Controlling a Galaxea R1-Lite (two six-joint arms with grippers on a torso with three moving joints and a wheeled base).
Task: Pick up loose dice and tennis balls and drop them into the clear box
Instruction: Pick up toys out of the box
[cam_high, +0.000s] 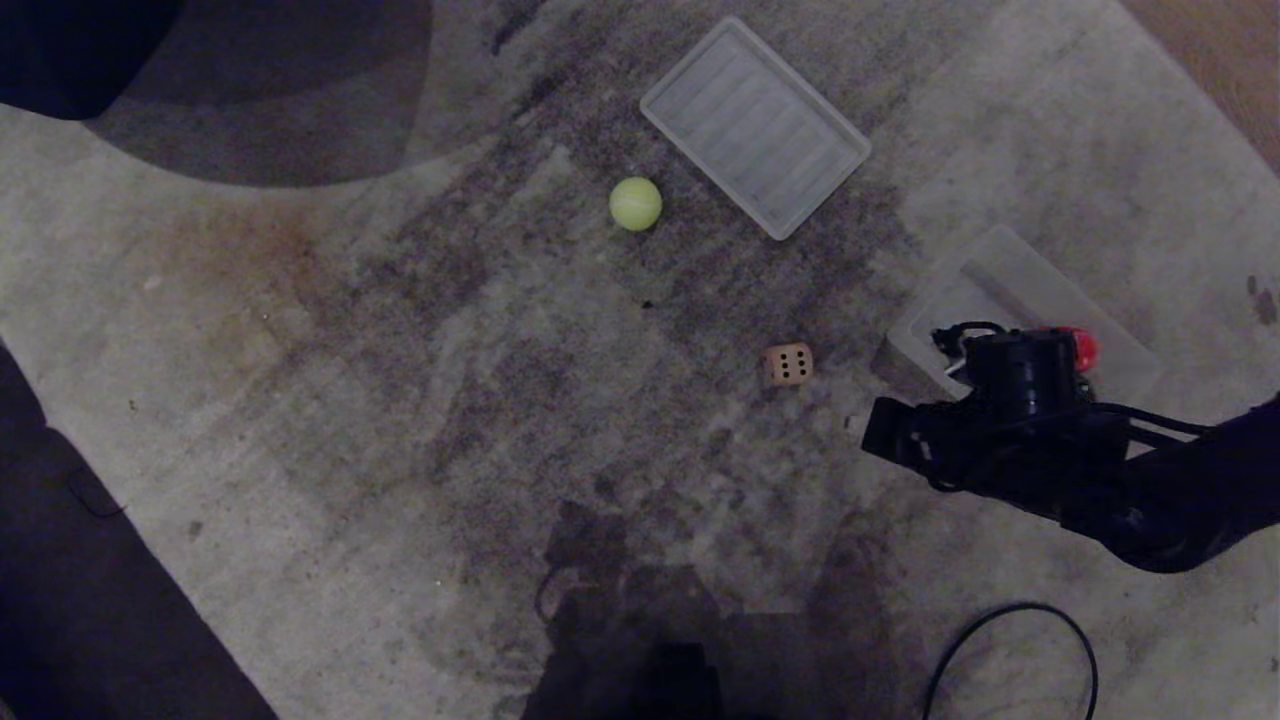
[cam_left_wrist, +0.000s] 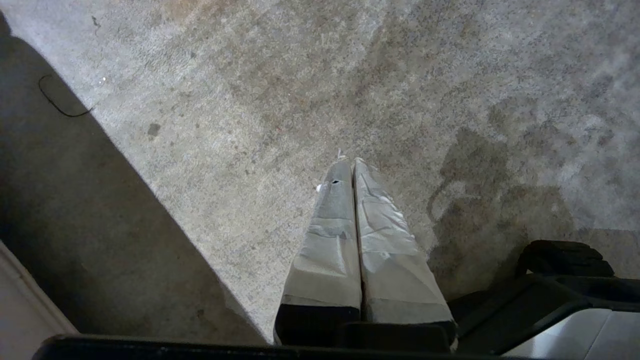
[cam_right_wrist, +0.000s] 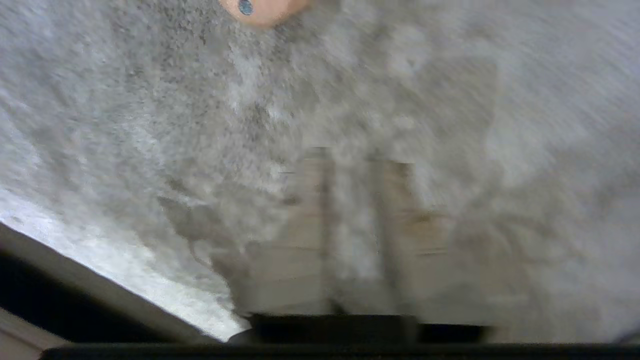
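A cream-beige die (cam_high: 788, 364) lies on the rug near the middle, dark pips up. A yellow-green tennis ball (cam_high: 636, 203) rests farther away, to its left. The clear box (cam_high: 1010, 270) stands at the right, partly hidden behind my right arm (cam_high: 1000, 440). My right gripper (cam_right_wrist: 350, 165) hovers over bare rug, blurred, its fingers a little apart with nothing between them. The die (cam_right_wrist: 262, 7) shows ahead of it at the frame's edge in the right wrist view. My left gripper (cam_left_wrist: 350, 162) is shut and empty above the rug.
A flat ribbed clear lid (cam_high: 755, 127) lies at the back beside the ball. A red die (cam_high: 1083, 347) shows in the clear box behind my wrist. A black cable (cam_high: 1010, 640) loops on the rug near me. Dark floor (cam_high: 60, 560) borders the rug on the left.
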